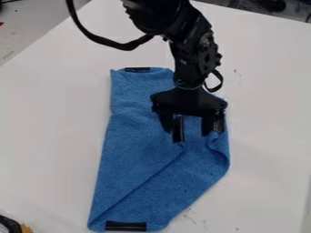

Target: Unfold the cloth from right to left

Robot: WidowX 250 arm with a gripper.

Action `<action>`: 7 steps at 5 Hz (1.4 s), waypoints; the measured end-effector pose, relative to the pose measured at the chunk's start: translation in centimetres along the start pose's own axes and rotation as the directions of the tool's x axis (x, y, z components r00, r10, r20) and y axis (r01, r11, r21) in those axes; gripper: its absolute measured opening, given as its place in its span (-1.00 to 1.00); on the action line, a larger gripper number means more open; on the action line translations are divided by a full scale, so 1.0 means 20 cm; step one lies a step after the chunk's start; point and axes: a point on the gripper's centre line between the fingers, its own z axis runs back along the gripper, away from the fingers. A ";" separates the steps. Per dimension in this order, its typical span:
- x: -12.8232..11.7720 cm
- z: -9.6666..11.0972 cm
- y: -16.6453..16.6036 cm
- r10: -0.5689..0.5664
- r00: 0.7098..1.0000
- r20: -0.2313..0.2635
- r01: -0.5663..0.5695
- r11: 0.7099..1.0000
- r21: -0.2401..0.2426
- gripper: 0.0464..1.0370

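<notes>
**Soft blue cloth under me: pinch light, take the top layer only**

The cloth (pixel 133 159) lies mid-table, long way running roughly top to bottom of the view, folded over itself w/ a slanted crease down to the lower-left corner. Looks like knit or terry fabric, so I'd expect v. light, floppy, a bit grippy vs. my pads, nothing to break. Main risk: it bunches, or I pinch 2 layers & drag the whole lot over the white table (pixel 54 113) instead of opening it.

Best hold, IMO: the loose edge by the inner black strip (pixel 178 129), b/c that bit is prob. stiffer & easier to nip than bare fabric. The outer black strip (pixel 218 125), near the right edge, is the alt. Can't tell for sure which one sits on the top layer, so I'd go shallow, lift a little, check only one layer comes up, then carry it low & slow toward the left.

Pose: my arm (pixel 188 54) comes in from the top edge, wrist above the cloth's upper right, gripper (pixel 187 126) hanging down w/ its tips toward the near side. Fingers are spread, inner strip between them, close to the left one; no fabric visibly pinched, AFAICT. Exact height over the cloth: can't tell.
</notes>
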 end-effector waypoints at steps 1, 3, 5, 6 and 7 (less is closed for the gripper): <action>-0.01 -0.02 0.01 0.002 1.000 -0.010 -0.002 1.000 -0.004 0.74; 0.01 -0.04 0.02 0.019 1.000 -0.021 -0.019 1.000 -0.021 -0.45; 0.02 -0.06 0.01 0.009 1.000 -0.029 -0.010 0.999 -0.036 -0.98; 0.03 -0.07 0.00 0.014 0.999 -0.032 -0.016 0.999 -0.047 -0.94; 0.03 -0.08 0.00 -0.001 1.000 -0.029 -0.001 0.998 -0.058 -0.64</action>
